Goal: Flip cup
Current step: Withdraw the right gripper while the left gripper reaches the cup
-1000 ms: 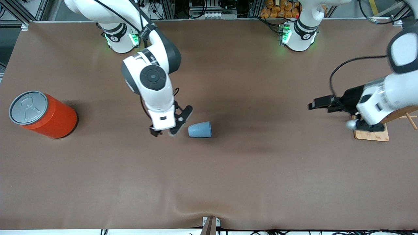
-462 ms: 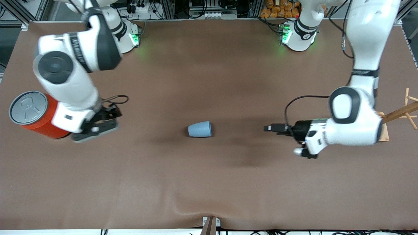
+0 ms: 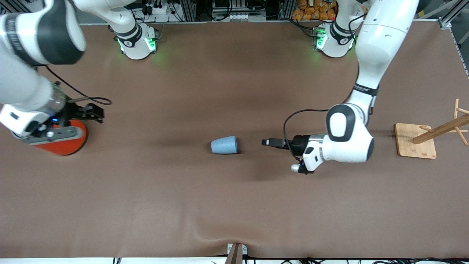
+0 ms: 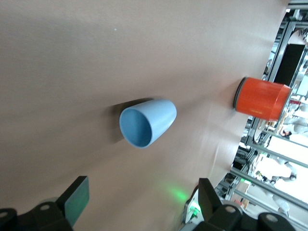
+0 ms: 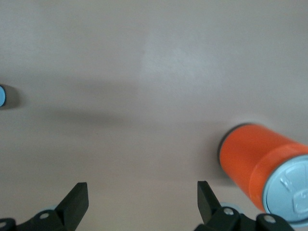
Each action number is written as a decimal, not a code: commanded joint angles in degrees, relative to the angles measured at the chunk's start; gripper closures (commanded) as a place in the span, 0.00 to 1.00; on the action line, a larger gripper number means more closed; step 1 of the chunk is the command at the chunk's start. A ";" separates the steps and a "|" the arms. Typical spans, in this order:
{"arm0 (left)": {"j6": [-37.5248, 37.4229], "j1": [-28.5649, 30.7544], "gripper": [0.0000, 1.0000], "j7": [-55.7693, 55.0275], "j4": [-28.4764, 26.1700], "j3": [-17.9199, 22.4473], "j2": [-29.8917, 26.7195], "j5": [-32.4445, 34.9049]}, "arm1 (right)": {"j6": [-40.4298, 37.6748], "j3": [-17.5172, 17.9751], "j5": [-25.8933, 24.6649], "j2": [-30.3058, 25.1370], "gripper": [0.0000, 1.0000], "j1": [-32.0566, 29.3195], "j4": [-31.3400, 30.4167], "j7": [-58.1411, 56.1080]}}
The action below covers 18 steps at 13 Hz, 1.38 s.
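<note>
Front view: cup [image 3: 224, 145], light blue, is seen lying on its side at mid-table [image 3: 234, 205], mouth toward the left arm's end. Left gripper [image 3: 269, 142] is held well above the table, still short of the mouth, apart from it. Right gripper [image 3: 93, 113] is placed over the orange can [image 3: 62, 141]. A wooden stand [image 3: 416, 141] is set at the left arm's end.

Left wrist view: fingers [image 4: 77, 197] are spread wide; the cup's [image 4: 147, 122] open mouth is faced.

Right wrist view: fingers [image 5: 77, 199] are spread, nothing pinched; the can [image 5: 262, 166] is seen below.
</note>
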 commanded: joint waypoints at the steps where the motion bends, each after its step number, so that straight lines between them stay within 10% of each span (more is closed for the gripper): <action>1: 3.69 -2.85 0.00 0.68 -1.87 0.27 0.99 -5.59 | 0.16 6.55 1.76 -4.37 0.00 -9.54 -3.93 0.95; 18: 12.13 -10.50 0.00 4.29 4.36 0.27 12.07 -22.65 | -6.34 8.24 6.42 -9.56 0.00 -17.39 -3.14 0.24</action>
